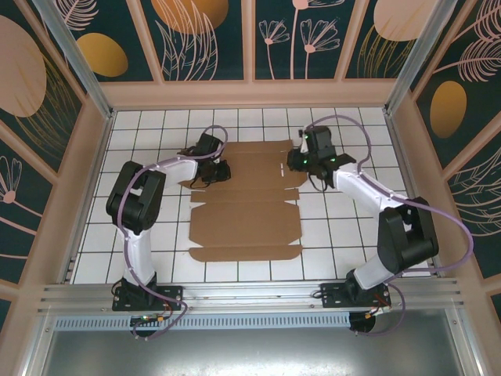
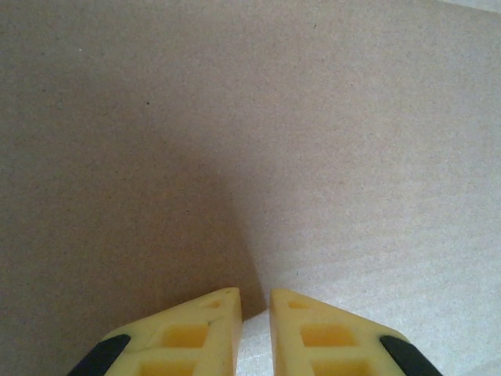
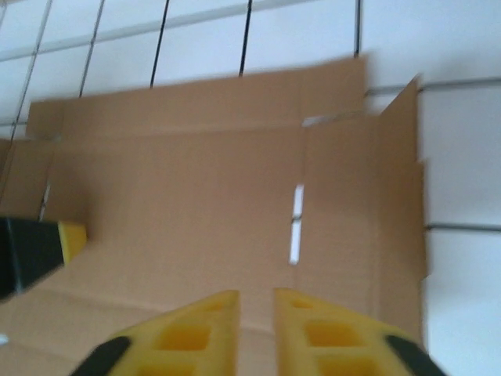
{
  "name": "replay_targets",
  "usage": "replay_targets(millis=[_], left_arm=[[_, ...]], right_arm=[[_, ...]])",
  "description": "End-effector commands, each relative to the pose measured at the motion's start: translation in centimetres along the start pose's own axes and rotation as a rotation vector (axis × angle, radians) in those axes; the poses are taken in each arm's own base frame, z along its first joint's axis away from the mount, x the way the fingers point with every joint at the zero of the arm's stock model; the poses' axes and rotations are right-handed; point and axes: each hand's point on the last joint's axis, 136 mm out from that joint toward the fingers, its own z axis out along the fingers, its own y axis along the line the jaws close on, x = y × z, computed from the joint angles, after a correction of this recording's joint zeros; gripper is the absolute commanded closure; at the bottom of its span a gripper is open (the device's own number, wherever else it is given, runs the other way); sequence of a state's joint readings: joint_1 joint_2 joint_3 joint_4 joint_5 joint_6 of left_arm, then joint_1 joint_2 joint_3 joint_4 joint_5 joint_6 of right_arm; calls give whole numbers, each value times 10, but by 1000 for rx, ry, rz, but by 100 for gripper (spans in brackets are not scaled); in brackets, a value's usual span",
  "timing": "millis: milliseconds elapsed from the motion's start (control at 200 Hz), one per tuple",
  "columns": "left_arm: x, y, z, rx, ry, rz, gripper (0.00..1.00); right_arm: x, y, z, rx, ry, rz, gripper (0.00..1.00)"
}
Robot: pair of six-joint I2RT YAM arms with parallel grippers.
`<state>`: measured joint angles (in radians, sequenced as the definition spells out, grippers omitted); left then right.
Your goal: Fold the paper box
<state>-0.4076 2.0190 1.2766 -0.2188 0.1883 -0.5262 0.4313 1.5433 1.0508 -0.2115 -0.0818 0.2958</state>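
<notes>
The paper box (image 1: 246, 211) lies flat and unfolded on the white tiled floor, a brown cardboard sheet with flaps and crease lines. My left gripper (image 1: 219, 171) is low over its far left part. In the left wrist view its yellow fingers (image 2: 255, 294) stand a narrow gap apart, nothing between them, with cardboard (image 2: 274, 141) close in front. My right gripper (image 1: 307, 168) hovers over the sheet's far right part. Its jaws (image 3: 257, 296) are almost together and empty, above the cardboard (image 3: 196, 180) near a thin slot (image 3: 296, 213). The left gripper's fingertip (image 3: 70, 239) shows at the left.
The white tiled floor (image 1: 344, 227) surrounds the sheet and is boxed in by patterned walls (image 1: 70, 157). A metal rail (image 1: 250, 294) with both arm bases runs along the near edge. Purple cables (image 1: 352, 129) loop off the arms.
</notes>
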Motion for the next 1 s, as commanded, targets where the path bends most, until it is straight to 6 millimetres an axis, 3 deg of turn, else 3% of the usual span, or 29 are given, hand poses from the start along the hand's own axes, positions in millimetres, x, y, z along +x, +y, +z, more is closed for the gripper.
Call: replay_targets(millis=[0, 100, 260, 365, 535, 621, 786, 886, 996], left_arm=[[4, 14, 11, -72, 47, 24, 81], [-4, 7, 17, -57, 46, 22, 81], [-8, -7, 31, -37, 62, 42, 82], [-1, -21, 39, -14, 85, 64, 82], [4, -41, 36, 75, 87, 67, 82], [7, -59, 29, 164, 85, 103, 81], [10, -79, 25, 211, 90, 169, 78], [-7, -86, 9, 208, 24, 186, 79], [-35, -95, -34, 220, -111, 185, 79]], right_arm=[[76, -5, 27, 49, 196, -35, 91], [116, -3, 39, 34, 284, -34, 98], [173, 39, 48, -61, 411, -95, 100], [194, 69, 51, -137, 456, -113, 100], [207, 130, 54, -334, 483, -150, 100], [194, 156, 51, -453, 463, -117, 100], [137, 194, 23, -649, 331, -73, 100], [96, 189, -1, -683, 228, -43, 97], [53, 158, -27, -626, 102, -18, 86]])
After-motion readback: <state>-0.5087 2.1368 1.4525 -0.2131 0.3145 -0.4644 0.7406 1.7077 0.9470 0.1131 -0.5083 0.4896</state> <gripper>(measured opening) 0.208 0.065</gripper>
